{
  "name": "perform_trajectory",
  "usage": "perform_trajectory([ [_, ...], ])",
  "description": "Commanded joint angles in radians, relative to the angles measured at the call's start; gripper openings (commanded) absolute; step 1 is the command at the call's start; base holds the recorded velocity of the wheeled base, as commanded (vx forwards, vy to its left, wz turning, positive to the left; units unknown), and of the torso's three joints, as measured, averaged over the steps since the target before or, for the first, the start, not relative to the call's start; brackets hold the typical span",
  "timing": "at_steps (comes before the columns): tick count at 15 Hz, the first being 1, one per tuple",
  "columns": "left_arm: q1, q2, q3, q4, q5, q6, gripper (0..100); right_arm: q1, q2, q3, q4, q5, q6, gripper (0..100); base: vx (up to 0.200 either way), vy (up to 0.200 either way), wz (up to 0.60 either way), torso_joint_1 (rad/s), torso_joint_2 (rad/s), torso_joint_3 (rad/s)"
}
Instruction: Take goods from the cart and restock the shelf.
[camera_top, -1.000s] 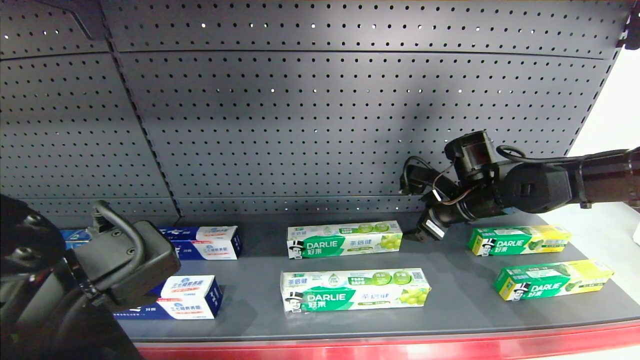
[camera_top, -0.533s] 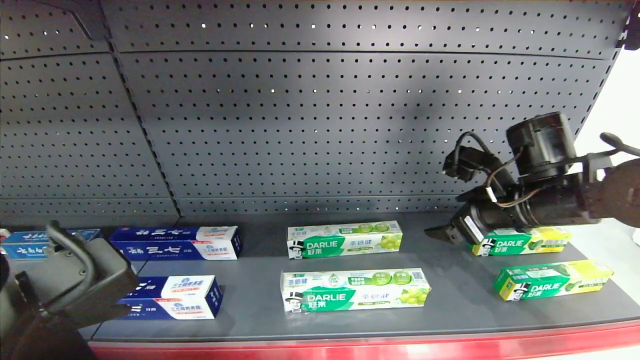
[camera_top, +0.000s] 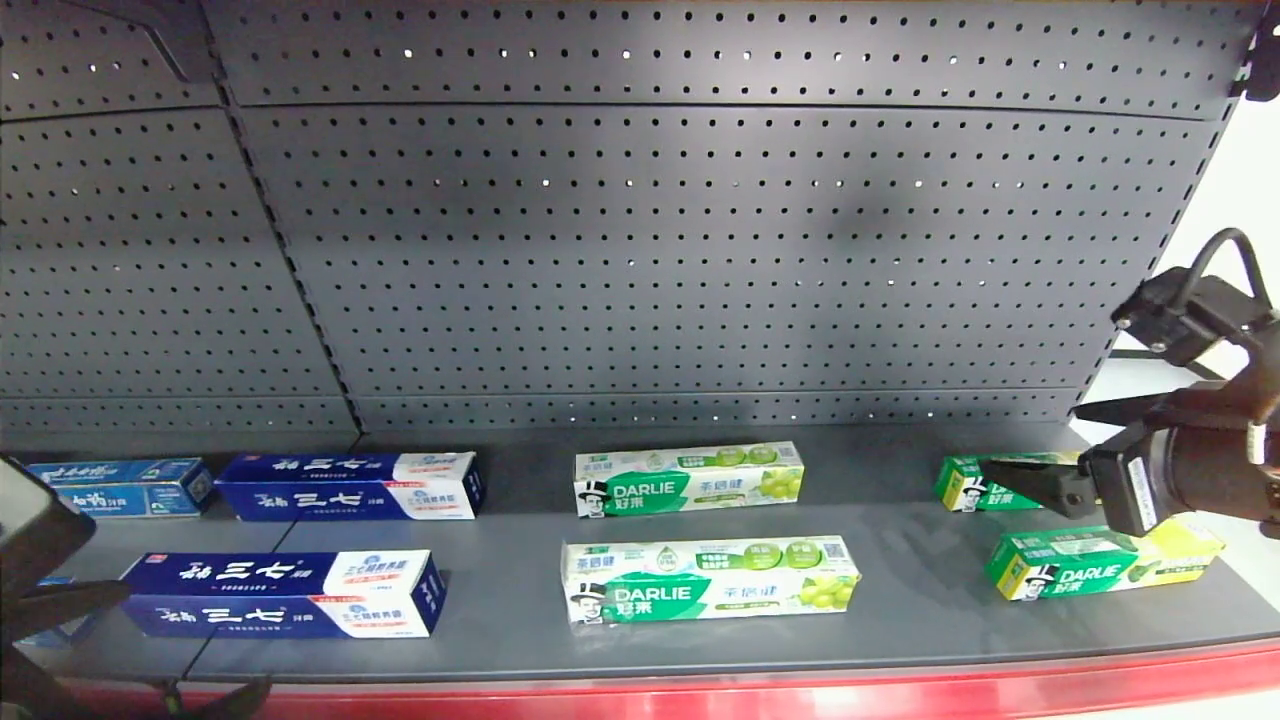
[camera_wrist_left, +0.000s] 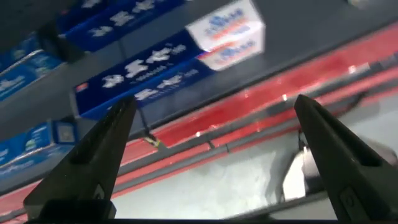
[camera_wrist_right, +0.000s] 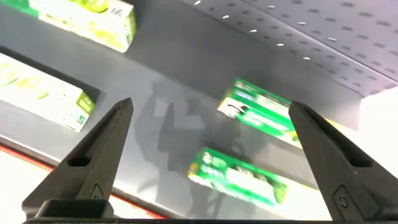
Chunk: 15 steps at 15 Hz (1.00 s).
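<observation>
Toothpaste boxes lie flat on the grey shelf (camera_top: 900, 610). Blue boxes (camera_top: 280, 595) (camera_top: 350, 485) are on the left, and green-and-white boxes (camera_top: 690, 478) (camera_top: 710, 580) are in the middle. Green-and-yellow boxes (camera_top: 1090, 562) (camera_top: 965, 480) are on the right. My right gripper (camera_top: 1060, 445) hovers open and empty over the right end, partly covering the rear green-and-yellow box. From its wrist view, the right gripper (camera_wrist_right: 211, 106) looks down on those two boxes (camera_wrist_right: 258, 112). My left gripper (camera_wrist_left: 214, 102) is open and empty, in front of the shelf's red edge (camera_wrist_left: 249, 106), below a blue box (camera_wrist_left: 155, 68).
A grey pegboard wall (camera_top: 640, 250) closes the back of the shelf. A red lip (camera_top: 700, 695) runs along its front. A smaller light-blue box (camera_top: 120, 487) lies at the far left. Bare shelf lies between the middle and right boxes.
My right arm has drawn back to the right, from beside the rear green-and-white box to the shelf's right end. My left arm has moved left, uncovering the blue boxes.
</observation>
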Motion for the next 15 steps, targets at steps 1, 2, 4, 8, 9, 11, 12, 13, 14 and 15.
perform_trajectory([
  [1, 0.129, -0.102, 0.079, -0.075, -0.031, 0.055, 100, -0.032, -0.094, 0.04, -0.01, -0.001, 0.003, 100, 0.0, 0.0, 0.0, 0.0, 0.0, 0.0],
  [2, 0.173, -0.134, 0.109, -0.085, -0.042, 0.083, 100, -0.049, -0.112, 0.048, -0.011, -0.002, 0.003, 100, 0.0, 0.0, 0.0, 0.0, 0.0, 0.0],
  [4, 0.222, -0.191, 0.146, -0.088, -0.043, 0.105, 100, -0.081, -0.154, 0.066, -0.013, -0.005, 0.004, 100, 0.0, 0.0, 0.0, 0.0, 0.0, 0.0],
  [8, 0.383, -0.392, 0.244, -0.088, -0.094, 0.108, 100, -0.184, -0.276, 0.135, -0.013, -0.005, 0.08, 100, 0.0, 0.0, 0.0, 0.0, 0.0, 0.0],
  [9, 0.385, -0.45, 0.284, -0.088, -0.08, 0.115, 100, -0.192, -0.318, 0.167, -0.013, -0.007, 0.08, 100, 0.0, 0.0, 0.0, 0.0, 0.0, 0.0],
  [11, 0.393, -0.561, 0.32, -0.087, -0.034, 0.128, 100, -0.213, -0.422, 0.238, -0.008, -0.03, 0.08, 100, 0.0, 0.0, 0.0, 0.0, 0.0, 0.0],
  [12, 0.396, -0.576, 0.326, -0.085, -0.031, 0.126, 100, -0.219, -0.437, 0.249, -0.008, -0.036, 0.08, 100, 0.0, 0.0, 0.0, 0.0, 0.0, 0.0],
  [13, 0.446, -0.668, 0.372, -0.084, -0.029, 0.123, 100, -0.255, -0.529, 0.333, -0.011, -0.059, 0.09, 100, 0.0, 0.0, 0.0, 0.0, 0.0, 0.0],
  [14, 0.498, -0.714, 0.416, -0.087, -0.031, 0.121, 100, -0.288, -0.595, 0.39, -0.013, -0.059, 0.103, 100, 0.0, 0.0, 0.0, 0.0, 0.0, 0.0],
  [15, 0.54, -0.774, 0.458, -0.087, -0.032, 0.118, 100, -0.296, -0.658, 0.443, -0.013, -0.064, 0.104, 100, 0.0, 0.0, 0.0, 0.0, 0.0, 0.0],
])
